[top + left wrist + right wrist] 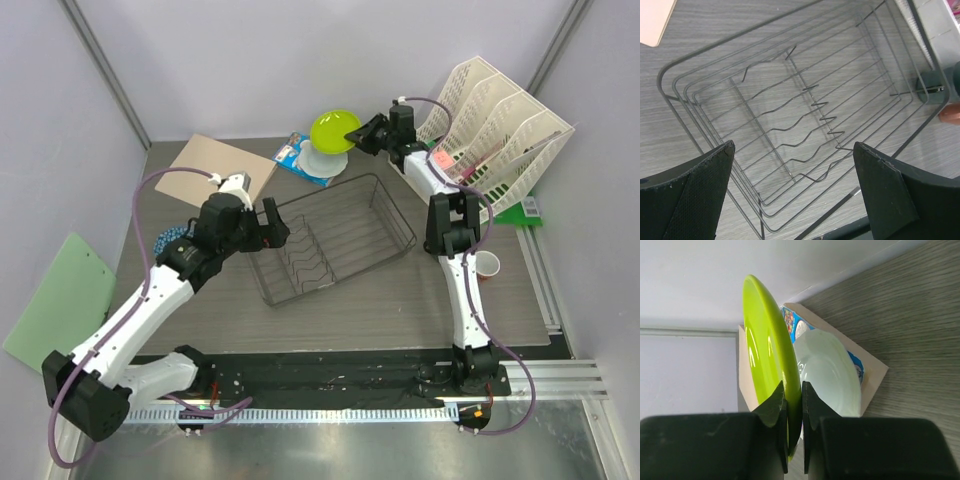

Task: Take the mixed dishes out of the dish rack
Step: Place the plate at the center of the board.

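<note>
Right claw (794, 390) pinching rim of lime-green plate (765, 350), beside white plate (832, 375), left claw (794, 145) spread over dish rack (330, 240)

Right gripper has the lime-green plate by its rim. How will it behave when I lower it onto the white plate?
Probably rigid: the lime-green plate shows no bend though the right gripper pinches only its rim. The glossy surface suggests it may slip or pivot in that grip. On the white plate it could slide, glaze on glaze.
</note>
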Robot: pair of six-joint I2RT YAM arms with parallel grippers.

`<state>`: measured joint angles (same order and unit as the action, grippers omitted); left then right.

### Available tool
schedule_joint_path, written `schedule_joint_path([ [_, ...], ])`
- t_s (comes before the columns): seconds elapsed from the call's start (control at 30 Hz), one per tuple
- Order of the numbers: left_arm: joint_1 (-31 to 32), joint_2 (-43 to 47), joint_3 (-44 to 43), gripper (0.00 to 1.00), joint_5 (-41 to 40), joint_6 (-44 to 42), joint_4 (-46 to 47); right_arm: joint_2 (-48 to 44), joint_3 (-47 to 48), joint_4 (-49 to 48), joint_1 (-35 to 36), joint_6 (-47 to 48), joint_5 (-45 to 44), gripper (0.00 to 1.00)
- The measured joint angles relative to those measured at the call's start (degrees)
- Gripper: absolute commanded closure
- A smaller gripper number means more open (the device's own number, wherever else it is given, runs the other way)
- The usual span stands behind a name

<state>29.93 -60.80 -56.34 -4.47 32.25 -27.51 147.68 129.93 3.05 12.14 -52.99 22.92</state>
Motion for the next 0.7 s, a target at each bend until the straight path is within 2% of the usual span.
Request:
schedule_joint_path([
  [0.2, 0.0, -2.8, 0.5, 0.0, 1.2, 0.0, 0.3, 2.7, 5.0, 2.4, 1.1, -2.5, 2.9, 0.99],
  [0.7, 0.0, -5.0, 0.5, 0.0, 3.3, 0.3, 0.7, 3.1, 4.5, 3.6, 3.7, -2.6, 5.3, 0.99],
])
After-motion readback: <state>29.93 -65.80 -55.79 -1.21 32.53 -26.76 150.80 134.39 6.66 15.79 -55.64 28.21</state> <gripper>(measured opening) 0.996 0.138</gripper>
